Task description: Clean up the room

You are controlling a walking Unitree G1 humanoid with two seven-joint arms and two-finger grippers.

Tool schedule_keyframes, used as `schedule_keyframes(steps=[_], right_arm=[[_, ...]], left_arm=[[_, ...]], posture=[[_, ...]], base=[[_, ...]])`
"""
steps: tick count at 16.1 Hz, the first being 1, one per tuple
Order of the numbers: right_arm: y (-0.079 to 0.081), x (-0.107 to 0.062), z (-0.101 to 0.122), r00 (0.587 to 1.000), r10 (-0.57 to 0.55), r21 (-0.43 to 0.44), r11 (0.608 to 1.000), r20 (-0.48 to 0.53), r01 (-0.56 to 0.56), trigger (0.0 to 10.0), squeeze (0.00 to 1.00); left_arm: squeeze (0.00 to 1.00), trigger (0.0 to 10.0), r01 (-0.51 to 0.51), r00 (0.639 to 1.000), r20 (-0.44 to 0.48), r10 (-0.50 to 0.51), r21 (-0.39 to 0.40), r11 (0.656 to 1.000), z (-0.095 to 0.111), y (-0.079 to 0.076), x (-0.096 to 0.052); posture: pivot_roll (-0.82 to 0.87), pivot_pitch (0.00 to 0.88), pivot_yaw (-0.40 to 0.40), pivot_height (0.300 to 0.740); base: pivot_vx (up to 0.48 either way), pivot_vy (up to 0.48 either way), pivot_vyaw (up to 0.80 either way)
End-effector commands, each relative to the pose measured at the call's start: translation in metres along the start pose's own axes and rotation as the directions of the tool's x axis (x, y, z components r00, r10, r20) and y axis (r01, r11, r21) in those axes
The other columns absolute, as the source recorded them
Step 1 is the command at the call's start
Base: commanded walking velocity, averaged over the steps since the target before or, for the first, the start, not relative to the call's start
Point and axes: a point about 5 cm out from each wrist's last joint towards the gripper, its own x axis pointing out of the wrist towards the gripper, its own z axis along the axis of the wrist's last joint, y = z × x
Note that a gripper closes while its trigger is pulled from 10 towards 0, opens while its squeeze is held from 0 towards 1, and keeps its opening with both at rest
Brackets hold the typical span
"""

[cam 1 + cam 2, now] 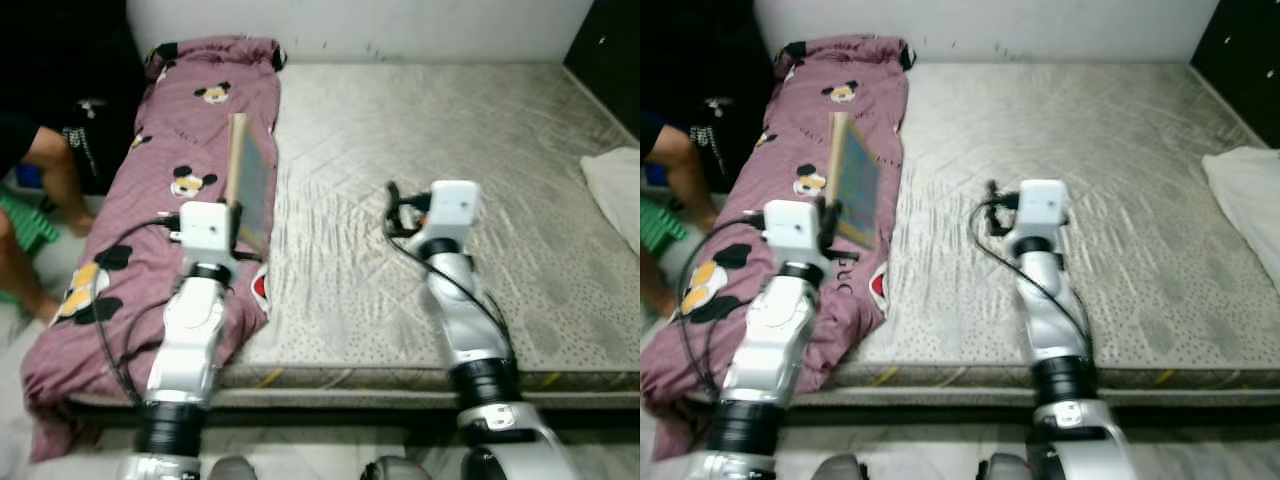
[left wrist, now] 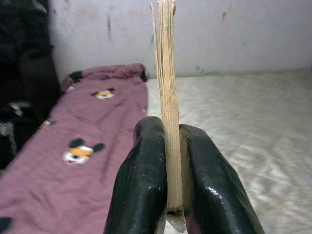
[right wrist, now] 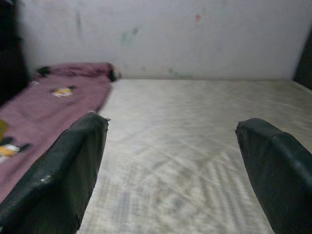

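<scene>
You can't read the cover of the book [image 1: 250, 185]; its print is too blurred, and its lower edge is hidden between the left gripper's fingers [image 2: 141, 190]. The person [image 1: 40, 175] at the bedside is cut off by the picture's edge. The white cloth [image 1: 615, 190] runs off the frame, so you can't tell its shape.

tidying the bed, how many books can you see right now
1. The book is clamped upright in the left gripper, above the purple blanket on the mattress. The right gripper holds none. More could be hidden under the blanket.
</scene>
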Motion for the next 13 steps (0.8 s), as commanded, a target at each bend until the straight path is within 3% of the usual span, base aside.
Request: schedule_keyframes(steps=[1,8,13], right_arm=[[0.0069,-0.0002,-0.0007,1.0,0.017,0.011,1.0,-0.004,-0.017,10.0,0.0],[0.0056,-0.0004,-0.0005,1.0,0.021,0.001,1.0,-0.004,-0.021,10.0,0.0],[0.006,-0.0002,-0.0008,1.0,0.023,-0.003,1.0,-0.005,-0.023,10.0,0.0]], left_arm=[[0.0,10.0,-0.003,0.999,0.045,0.002,0.02,1.0,0.009,0.0051,0.0022],[0.0,10.0,-0.007,0.999,0.045,0.007,0.01,1.0,0.0085,0.0031,0.0022],[0.0,10.0,-0.001,0.998,0.065,0.002,-0.021,1.0,0.0099,0.003,0.0024]], posture=[[-0.1,0.0,0.038,0.74],[-0.1,0.0,0.031,0.74],[-0.11,0.0,0.028,0.74]], base=[[0.0,-0.319,0.0],[0.0,-0.317,0.0],[0.0,0.0,0.0]])
